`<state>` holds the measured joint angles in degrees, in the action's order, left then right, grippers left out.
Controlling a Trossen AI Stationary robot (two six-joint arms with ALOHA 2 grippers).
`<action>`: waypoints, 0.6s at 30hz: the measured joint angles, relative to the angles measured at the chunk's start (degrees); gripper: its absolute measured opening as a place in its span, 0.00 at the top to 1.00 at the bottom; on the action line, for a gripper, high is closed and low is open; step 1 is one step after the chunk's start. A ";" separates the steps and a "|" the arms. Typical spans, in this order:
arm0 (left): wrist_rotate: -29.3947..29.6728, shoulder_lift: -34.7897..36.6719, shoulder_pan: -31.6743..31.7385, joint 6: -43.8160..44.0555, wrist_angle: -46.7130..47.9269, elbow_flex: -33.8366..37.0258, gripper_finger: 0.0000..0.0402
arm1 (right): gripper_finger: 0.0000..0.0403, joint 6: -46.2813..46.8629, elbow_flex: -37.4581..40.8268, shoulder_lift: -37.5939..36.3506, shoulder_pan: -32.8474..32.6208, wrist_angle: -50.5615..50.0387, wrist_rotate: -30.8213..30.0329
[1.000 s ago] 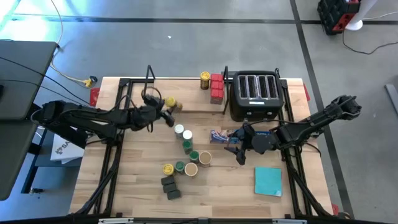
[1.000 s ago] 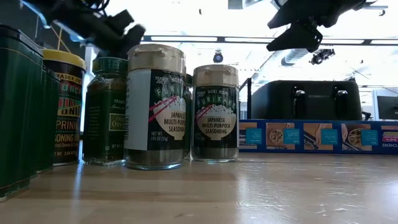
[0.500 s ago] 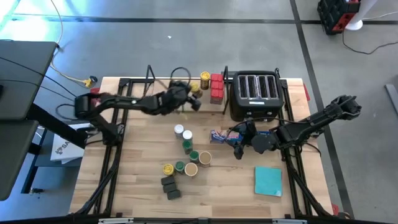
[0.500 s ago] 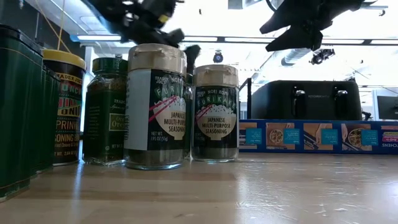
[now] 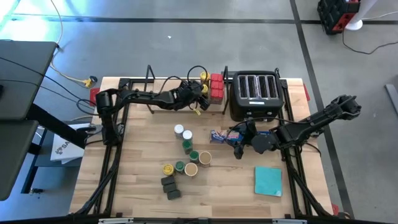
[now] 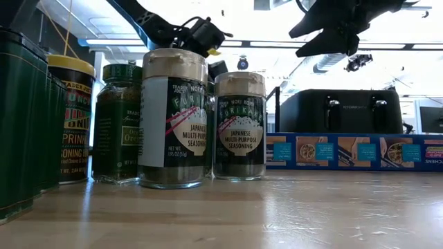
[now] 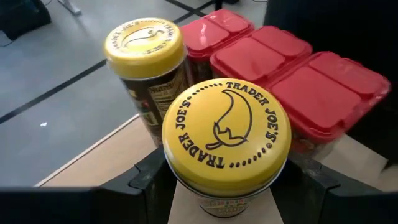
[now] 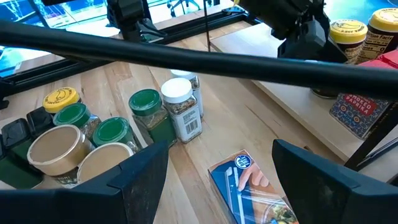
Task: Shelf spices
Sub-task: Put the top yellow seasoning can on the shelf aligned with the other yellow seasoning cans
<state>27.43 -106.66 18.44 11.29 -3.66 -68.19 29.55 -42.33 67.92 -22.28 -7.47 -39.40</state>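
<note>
Mid-placement: at upper centre of the high view, left gripper [image 5: 198,99] clamped on a yellow-lidded jar [image 7: 226,146] over the shelf [image 5: 155,106], needing lowering beside the jar [image 7: 144,48] and red tins [image 7: 292,71] beyond; right gripper [image 5: 239,149] apart, waiting.

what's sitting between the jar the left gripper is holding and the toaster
The red tins stand there on the shelf, right of the left gripper and its yellow-lidded jar, left of the toaster. The high view shows it.
</note>
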 joint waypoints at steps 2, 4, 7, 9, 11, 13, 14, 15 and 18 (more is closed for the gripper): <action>0.07 0.08 0.00 0.02 0.17 -0.05 0.48 | 0.30 -0.01 0.00 0.00 0.00 -0.01 0.01; -0.10 0.08 0.20 0.02 0.39 -0.05 0.46 | 0.30 -0.01 0.00 -0.01 0.00 -0.02 0.13; -1.40 0.08 0.81 0.06 0.48 -0.05 0.42 | 0.30 -0.01 0.00 0.00 0.00 -0.02 0.16; -2.20 0.08 1.34 0.15 0.28 -0.05 0.37 | 0.30 -0.01 0.00 0.00 0.00 -0.02 0.16; -3.14 0.08 1.97 0.58 0.33 -0.05 0.33 | 0.30 -0.01 0.00 -0.02 0.00 -0.02 0.16; -4.00 0.08 2.63 0.65 0.33 -0.05 0.29 | 0.30 -0.01 0.00 0.00 0.00 -0.02 0.16; -4.43 0.08 2.96 0.66 0.30 -0.05 0.28 | 0.30 -0.01 0.00 0.00 0.00 -0.02 0.16; -4.59 0.08 3.23 0.66 0.31 -0.05 0.27 | 0.30 -0.01 0.00 0.00 0.00 -0.04 0.16; -4.71 0.08 3.74 0.54 0.30 -0.05 0.27 | 0.30 -0.02 0.00 0.00 0.00 -0.03 0.16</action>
<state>22.72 -106.59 22.17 11.82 -3.36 -68.25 29.52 -42.33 67.92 -22.28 -7.50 -39.24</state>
